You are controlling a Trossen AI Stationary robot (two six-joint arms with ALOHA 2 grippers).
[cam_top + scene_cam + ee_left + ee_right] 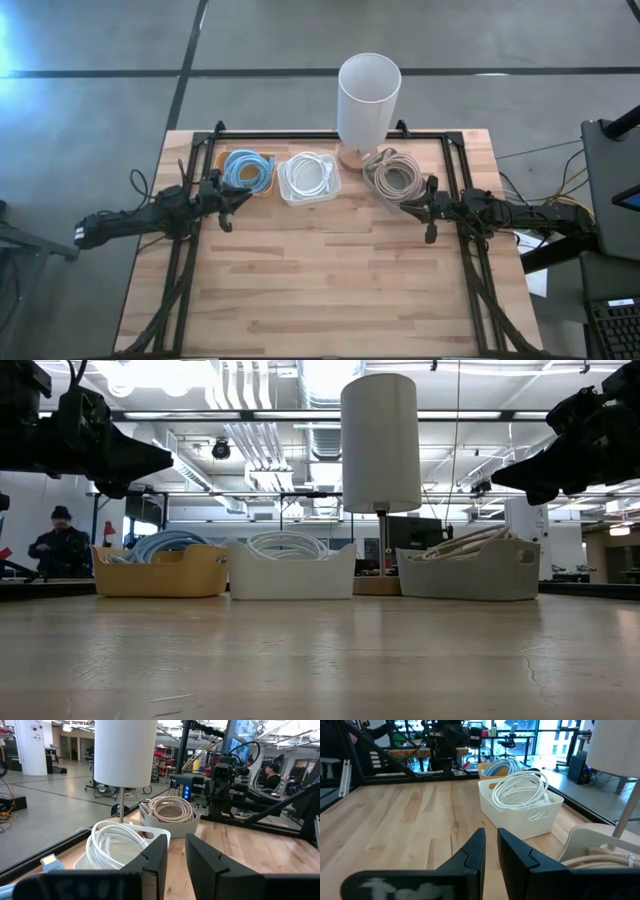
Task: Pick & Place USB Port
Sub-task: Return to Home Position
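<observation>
Three baskets stand in a row at the table's far side. A yellow basket holds a coiled blue cable, a white basket a white cable, and a grey basket a beige cable. My left gripper hovers just near of the yellow basket, above the table, pointing right. My right gripper hovers beside the grey basket's near right corner, pointing left. Each has a narrow gap between its fingers and holds nothing, as the wrist views show for the left gripper and the right gripper.
A lamp with a tall white shade stands on a wooden base behind the white and grey baskets. A black frame runs along the table's far, left and right sides. Bare wood fills the table's middle and near half. A person is in the room beyond.
</observation>
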